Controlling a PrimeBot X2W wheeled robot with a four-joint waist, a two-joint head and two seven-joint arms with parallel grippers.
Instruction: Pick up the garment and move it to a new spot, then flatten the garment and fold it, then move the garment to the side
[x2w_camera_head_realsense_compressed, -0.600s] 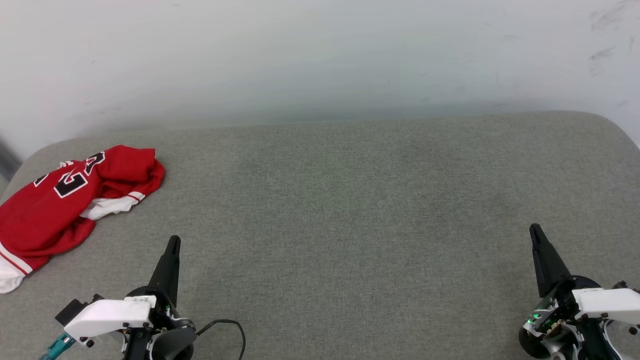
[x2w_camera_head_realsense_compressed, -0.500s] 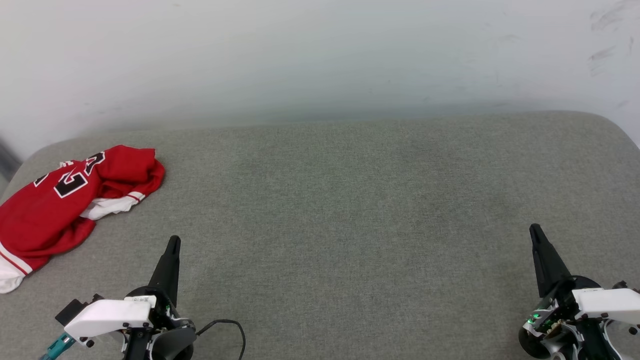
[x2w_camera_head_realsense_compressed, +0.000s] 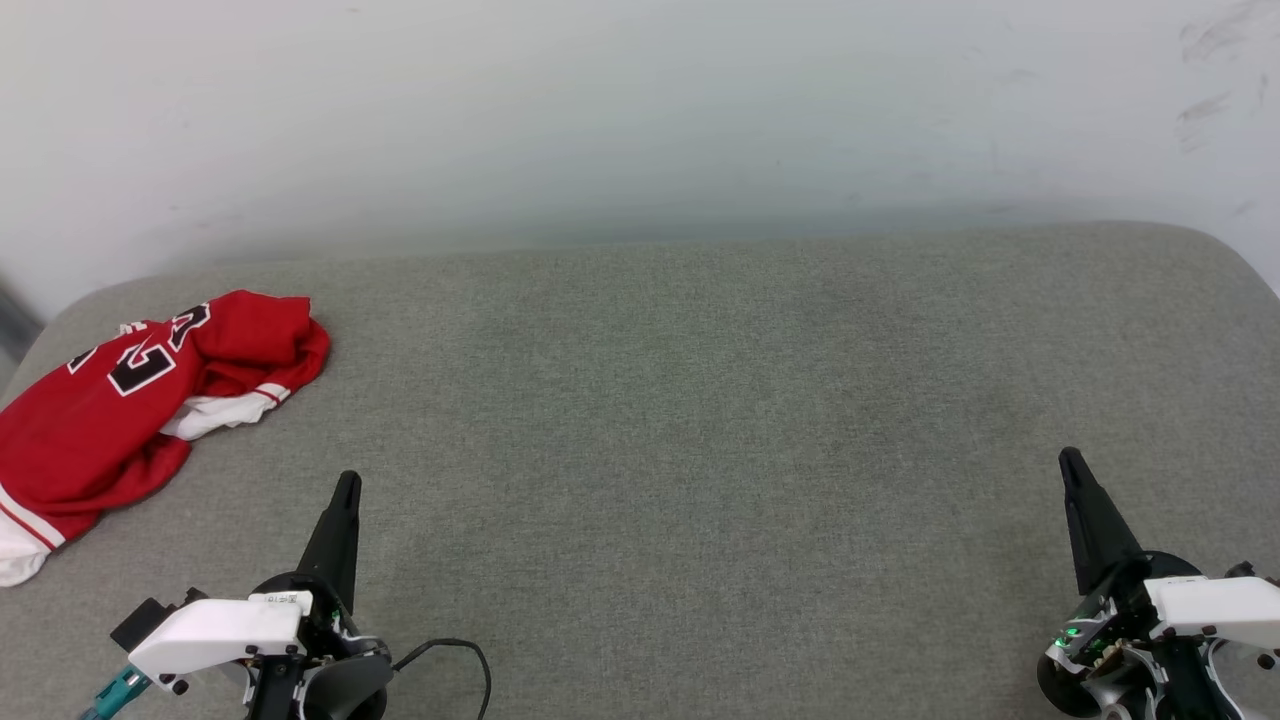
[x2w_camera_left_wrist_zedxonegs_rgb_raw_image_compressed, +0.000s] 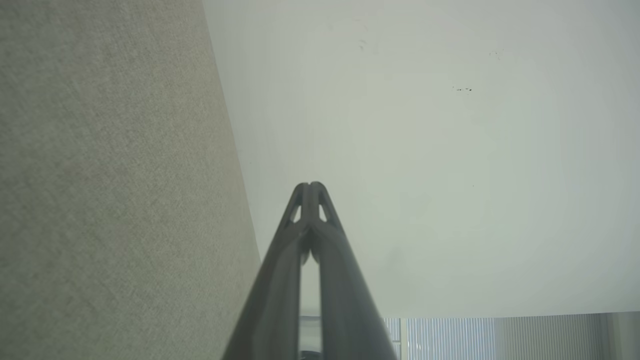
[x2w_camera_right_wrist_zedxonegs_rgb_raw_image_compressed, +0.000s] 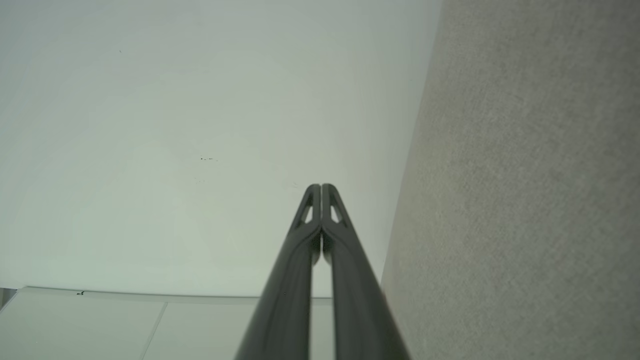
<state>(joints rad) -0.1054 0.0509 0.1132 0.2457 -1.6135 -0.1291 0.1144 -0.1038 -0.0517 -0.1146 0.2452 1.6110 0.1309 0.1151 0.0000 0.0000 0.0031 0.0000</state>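
Observation:
The garment (x2w_camera_head_realsense_compressed: 110, 410), a red jersey with black white-outlined numerals and a white sleeve poking out, lies crumpled at the far left of the grey cushioned surface (x2w_camera_head_realsense_compressed: 700, 420). My left gripper (x2w_camera_head_realsense_compressed: 347, 482) rests at the lower left, to the right of and nearer than the garment, fingers pressed together and holding nothing. At the lower right my right gripper (x2w_camera_head_realsense_compressed: 1068, 458) is likewise shut and empty. In the left wrist view my left gripper (x2w_camera_left_wrist_zedxonegs_rgb_raw_image_compressed: 310, 186) has its tips touching. In the right wrist view my right gripper (x2w_camera_right_wrist_zedxonegs_rgb_raw_image_compressed: 320, 187) also has its tips touching.
A pale wall (x2w_camera_head_realsense_compressed: 640, 110) rises behind the surface. The surface's edges curve down at the far left and far right corners. A black cable (x2w_camera_head_realsense_compressed: 460, 650) loops beside the left wrist. Wide bare fabric lies between the two grippers.

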